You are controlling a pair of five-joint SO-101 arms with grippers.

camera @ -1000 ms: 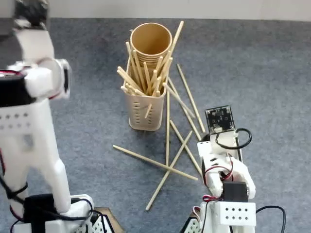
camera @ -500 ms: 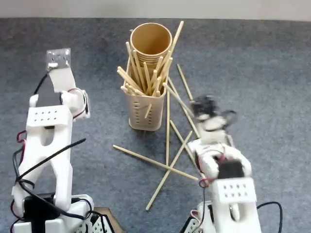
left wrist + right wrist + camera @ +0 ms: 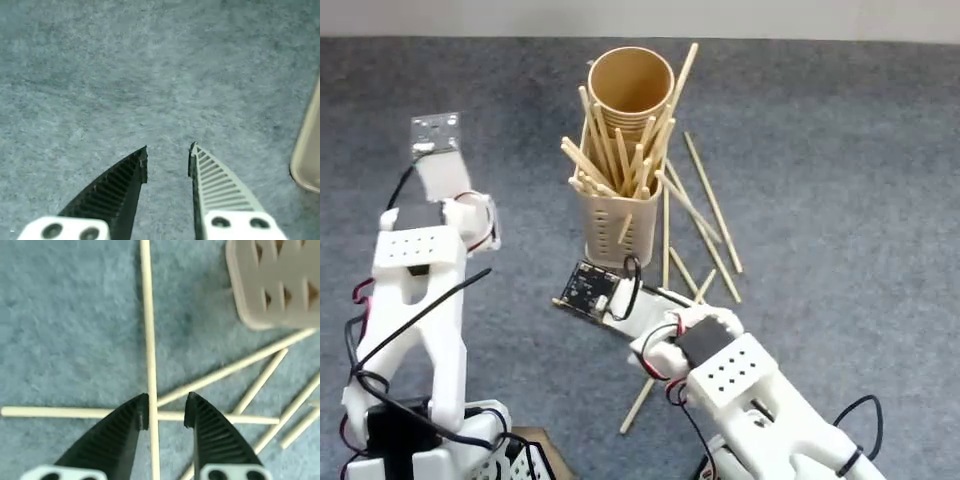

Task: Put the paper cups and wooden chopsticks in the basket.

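A beige slotted basket (image 3: 615, 228) stands on the grey carpet, holding stacked paper cups (image 3: 630, 82) and several wooden chopsticks (image 3: 602, 160). More chopsticks (image 3: 650, 338) lie crossed on the carpet in front of it and to its right. My right arm (image 3: 720, 370) stretches over them to just in front of the basket. The right gripper (image 3: 166, 397) is open low over the carpet, and one loose chopstick (image 3: 148, 335) runs between its fingers, across another chopstick (image 3: 50, 412). My left gripper (image 3: 168, 150) hangs open over bare carpet left of the basket, holding nothing.
The basket corner (image 3: 272, 287) is close ahead of the right gripper, and its edge (image 3: 307, 150) lies beside the left gripper. The left arm (image 3: 420, 260) stands at the left. Bare carpet stretches across the far right.
The right arm has swung left from the basket's right side across the loose chopsticks to the basket's front. The left arm came down a second ago and has barely moved since.
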